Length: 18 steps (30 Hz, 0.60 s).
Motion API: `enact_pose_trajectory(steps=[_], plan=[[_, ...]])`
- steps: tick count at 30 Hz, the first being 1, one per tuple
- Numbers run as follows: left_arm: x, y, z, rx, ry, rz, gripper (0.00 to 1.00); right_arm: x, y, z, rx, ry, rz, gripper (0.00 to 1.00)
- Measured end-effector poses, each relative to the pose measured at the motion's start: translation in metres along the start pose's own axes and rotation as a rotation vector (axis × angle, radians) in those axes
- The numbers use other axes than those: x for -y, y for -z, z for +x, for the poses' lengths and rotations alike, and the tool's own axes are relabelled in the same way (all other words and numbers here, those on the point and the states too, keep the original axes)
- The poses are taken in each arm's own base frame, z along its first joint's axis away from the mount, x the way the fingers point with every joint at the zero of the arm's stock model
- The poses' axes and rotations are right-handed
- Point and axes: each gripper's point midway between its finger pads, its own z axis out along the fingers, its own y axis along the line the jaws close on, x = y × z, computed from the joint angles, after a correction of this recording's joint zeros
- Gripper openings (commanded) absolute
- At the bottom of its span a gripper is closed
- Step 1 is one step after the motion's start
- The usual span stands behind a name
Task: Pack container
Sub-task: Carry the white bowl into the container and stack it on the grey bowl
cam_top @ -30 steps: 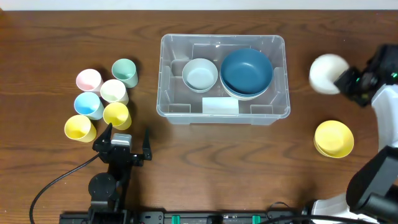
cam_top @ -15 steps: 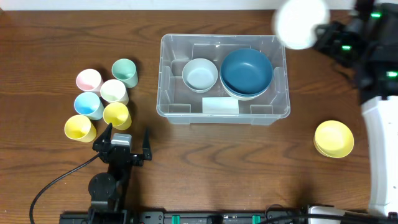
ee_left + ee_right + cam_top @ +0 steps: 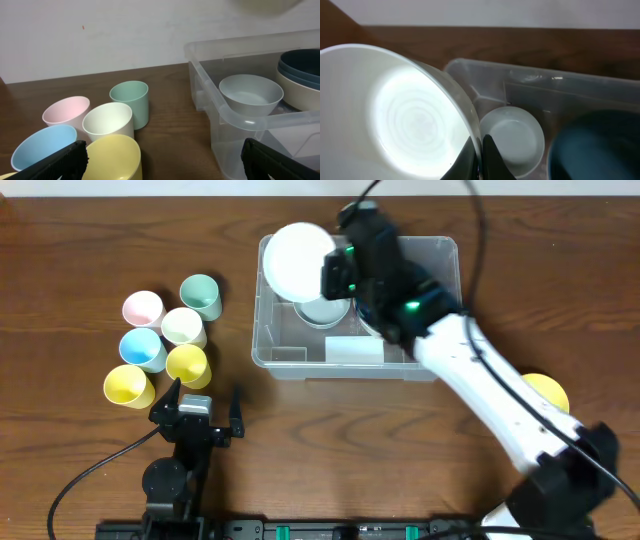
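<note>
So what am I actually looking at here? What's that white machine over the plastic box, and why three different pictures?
It is a robot with two arms at a table. One picture looks down from above; the other two come from cameras on its wrists. The right hand is shut on the rim of a white bowl, held over the clear container, which already holds a grey bowl and a blue bowl. The left hand is open near six cups. A yellow bowl waits aside.
</note>
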Motion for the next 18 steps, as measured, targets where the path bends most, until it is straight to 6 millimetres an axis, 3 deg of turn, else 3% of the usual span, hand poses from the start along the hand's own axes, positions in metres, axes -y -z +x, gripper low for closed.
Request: enact_pose_trajectory(steps=[5, 9, 18], plan=[[0.000, 0.000, 0.000, 0.000, 0.000, 0.000, 0.98, 0.014, -0.043, 0.026, -0.028, 0.030, 0.098, 0.01], [0.000, 0.000, 0.000, 0.000, 0.000, 0.000, 0.98, 0.027, -0.064, 0.038, -0.035, 0.037, 0.158, 0.01], [0.000, 0.000, 0.000, 0.000, 0.000, 0.000, 0.98, 0.047, -0.078, 0.049, -0.057, 0.040, 0.225, 0.01]])
